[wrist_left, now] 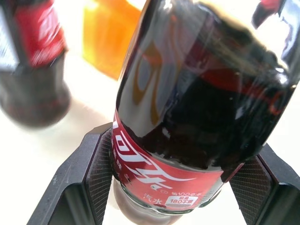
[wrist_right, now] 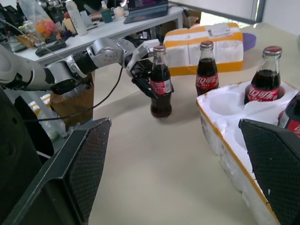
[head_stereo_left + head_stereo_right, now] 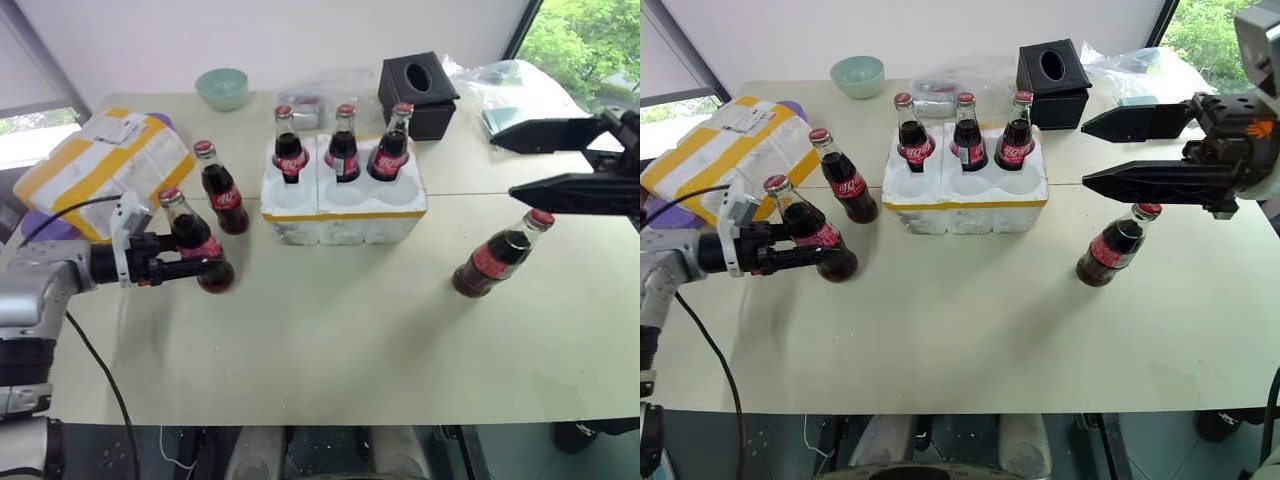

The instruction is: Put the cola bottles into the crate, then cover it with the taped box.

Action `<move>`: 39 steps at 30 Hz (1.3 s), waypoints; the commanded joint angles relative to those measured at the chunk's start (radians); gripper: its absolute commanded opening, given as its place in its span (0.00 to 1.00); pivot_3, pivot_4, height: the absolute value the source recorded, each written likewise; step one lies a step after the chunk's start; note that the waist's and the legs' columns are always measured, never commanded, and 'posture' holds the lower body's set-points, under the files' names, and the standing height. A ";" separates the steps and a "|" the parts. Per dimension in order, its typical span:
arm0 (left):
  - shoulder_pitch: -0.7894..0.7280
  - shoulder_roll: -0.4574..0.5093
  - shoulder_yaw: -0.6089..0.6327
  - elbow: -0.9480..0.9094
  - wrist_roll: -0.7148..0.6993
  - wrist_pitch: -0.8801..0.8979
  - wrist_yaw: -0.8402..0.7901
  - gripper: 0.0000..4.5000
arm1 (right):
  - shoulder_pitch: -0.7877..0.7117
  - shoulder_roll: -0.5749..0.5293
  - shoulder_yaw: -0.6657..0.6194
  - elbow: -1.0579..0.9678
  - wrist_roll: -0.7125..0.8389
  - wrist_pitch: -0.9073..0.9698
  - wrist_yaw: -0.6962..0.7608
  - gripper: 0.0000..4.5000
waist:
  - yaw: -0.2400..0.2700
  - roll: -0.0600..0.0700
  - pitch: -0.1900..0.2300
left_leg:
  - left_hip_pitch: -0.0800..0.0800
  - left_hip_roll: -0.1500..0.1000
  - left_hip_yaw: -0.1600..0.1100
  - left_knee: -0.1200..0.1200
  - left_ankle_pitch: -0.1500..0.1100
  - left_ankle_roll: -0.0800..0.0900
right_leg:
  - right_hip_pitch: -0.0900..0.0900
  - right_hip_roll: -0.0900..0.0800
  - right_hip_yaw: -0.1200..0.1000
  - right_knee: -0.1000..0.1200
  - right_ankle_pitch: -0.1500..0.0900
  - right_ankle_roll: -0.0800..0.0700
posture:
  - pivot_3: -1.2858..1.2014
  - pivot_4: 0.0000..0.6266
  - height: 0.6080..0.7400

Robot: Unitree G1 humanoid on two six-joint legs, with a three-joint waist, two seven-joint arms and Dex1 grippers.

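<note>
Over at the far left, the taped box (image 3: 100,165) is parked just behind the left gripper (image 3: 200,258), yellow bands all over it and a white label on top. That gripper's two black fingers are clamped round the lower body of a cola bottle (image 3: 195,240), which is upright, its base at the tabletop. The pads (image 1: 101,173) are seen pressed against the glass on both sides in the left wrist view, so it's a proper grip. A second loose bottle (image 3: 220,190) is stood upright just beyond the held one, between it and the crate.

Further right of that gripper the crate (image 3: 343,205) is set on the table (image 3: 350,340), with three bottles (image 3: 343,145) seated in its back row of wells and the front row left unfilled. Behind the crate a mint bowl (image 3: 221,87) and a black tissue box (image 3: 418,92) are spotted.

Below the right gripper (image 3: 1105,150), a last bottle (image 3: 1115,245) is stood on the table, untouched. That gripper is hung above the table, pointed toward the crate, fingers spread wide apart with nothing between them.
</note>
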 commanded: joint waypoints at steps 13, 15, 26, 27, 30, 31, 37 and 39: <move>-0.605 -0.153 -0.239 0.023 -0.009 0.183 -0.023 0.63 | 0.077 0.035 -0.082 -0.078 -0.011 -0.047 -0.123 1.00 | -0.001 -0.001 0.001 | -0.007 -0.001 -0.001 0.007 0.001 -0.001 | -0.003 0.001 0.000 0.002 0.002 0.004 | 0.52 0.24 0.99; -0.641 -0.204 -0.267 0.030 0.040 0.175 0.054 0.63 | 0.087 0.041 -0.093 -0.088 -0.011 -0.048 -0.149 1.00 | 0.001 -0.001 0.001 | -0.011 -0.001 -0.002 0.012 0.001 -0.001 | -0.003 0.001 0.000 0.002 0.003 0.006 | 0.52 0.24 0.99; -0.730 -0.431 -0.230 -0.022 0.057 0.339 0.408 0.63 | 0.171 0.065 -0.163 -0.151 0.048 -0.037 -0.235 1.00 | -0.002 -0.002 0.001 | -0.012 -0.002 -0.001 0.015 0.001 0.000 | -0.005 0.000 0.003 0.001 0.006 0.009 | 0.52 0.24 0.99; -0.736 -0.441 -0.229 -0.014 0.062 0.332 0.420 0.63 | 0.174 0.066 -0.162 -0.151 0.050 -0.039 -0.239 1.00 | -0.001 -0.002 0.001 | -0.012 -0.002 -0.001 0.015 0.001 0.000 | -0.005 0.000 0.003 0.001 0.006 0.009 | 0.52 0.24 0.99; -0.768 -0.488 -0.223 0.044 0.075 0.313 0.467 0.63 | 0.177 0.068 -0.158 -0.149 0.053 -0.045 -0.249 1.00 | 0.001 -0.002 0.001 | -0.012 -0.002 -0.001 0.015 0.001 0.000 | -0.004 0.000 0.003 0.001 0.006 0.009 | 0.52 0.24 0.99; -0.778 -0.501 -0.221 0.062 0.076 0.311 0.478 0.63 | 0.178 0.068 -0.157 -0.149 0.054 -0.047 -0.251 1.00 | 0.001 -0.002 0.001 | -0.013 -0.002 -0.001 0.015 0.001 0.000 | -0.004 0.000 0.003 0.001 0.006 0.009 | 0.52 0.24 0.99; -0.823 -0.596 -0.262 0.225 0.153 0.173 0.525 0.63 | 0.183 0.079 -0.138 -0.146 0.029 -0.076 -0.258 1.00 | 0.002 -0.002 0.001 | -0.013 -0.002 -0.001 0.015 0.001 0.000 | -0.004 0.000 0.003 0.001 0.006 0.009 | 0.52 0.24 0.99; -0.831 -0.616 -0.280 0.276 0.185 0.128 0.528 0.63 | 0.184 0.078 -0.132 -0.146 0.018 -0.084 -0.262 1.00 | -0.001 -0.002 0.001 | -0.013 -0.002 -0.001 0.015 0.001 0.000 | -0.004 0.000 0.003 0.001 0.006 0.009 | 0.52 0.24 0.99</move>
